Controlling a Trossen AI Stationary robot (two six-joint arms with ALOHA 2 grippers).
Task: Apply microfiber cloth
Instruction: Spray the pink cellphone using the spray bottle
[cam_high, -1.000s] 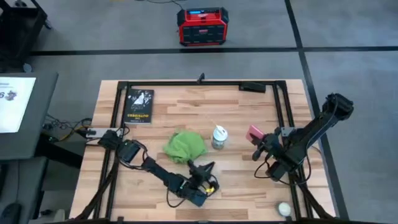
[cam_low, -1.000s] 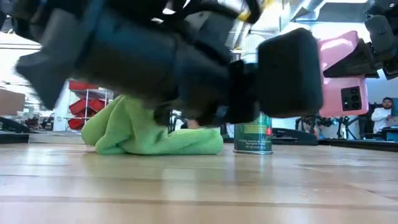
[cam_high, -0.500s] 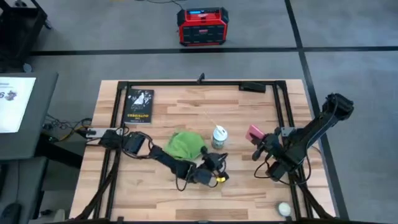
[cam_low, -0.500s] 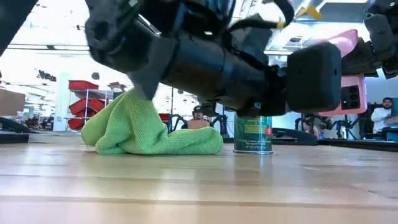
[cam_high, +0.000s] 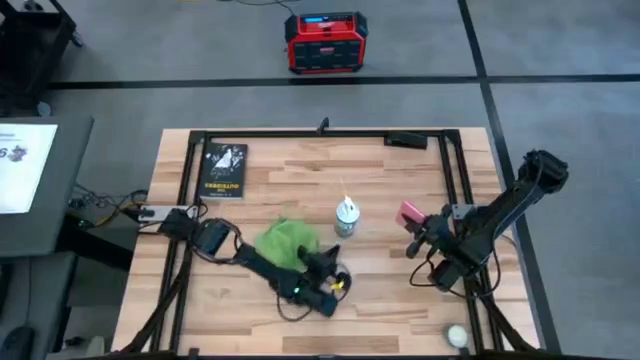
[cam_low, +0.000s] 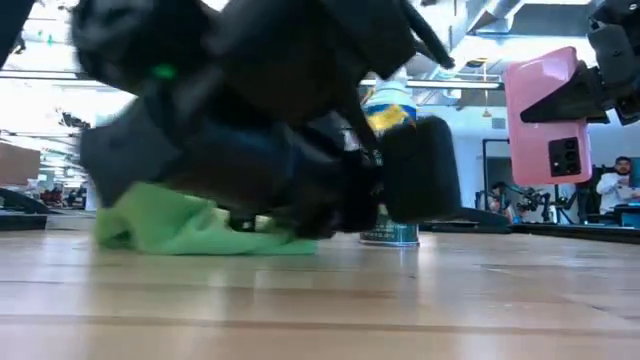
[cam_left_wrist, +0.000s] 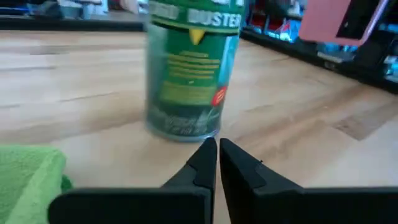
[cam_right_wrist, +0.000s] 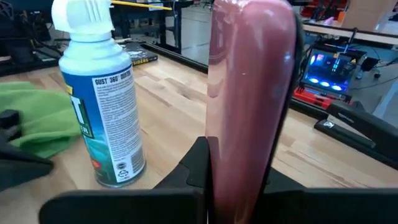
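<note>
The lime-green microfiber cloth lies bunched in a heap on the wooden table, left of centre. My left gripper hovers low just right of the cloth's near edge, with its arm over that edge. The gripper is shut with nothing in it, and its fingers point at a spray can that stands upright just beyond. My right gripper is right of the can, shut on a pink phone. The low view shows the cloth partly hidden behind my left arm. My right gripper pinches the pink phone's middle between its two fingers, one on each broad face. The fingers come level from the table's right side. The phone stands upright, lifted clear of the table.
A black book lies at the far left corner. A small white round thing sits at the near right corner. Black frame rails run along the table's edges. A red device stands on the floor beyond.
My left gripper swung from the near side toward the can, then drew back a little toward the left. The cloth, a tall heap a second ago, is now a lower heap and a little farther left. The can has shifted slightly. The right arm kept still.
</note>
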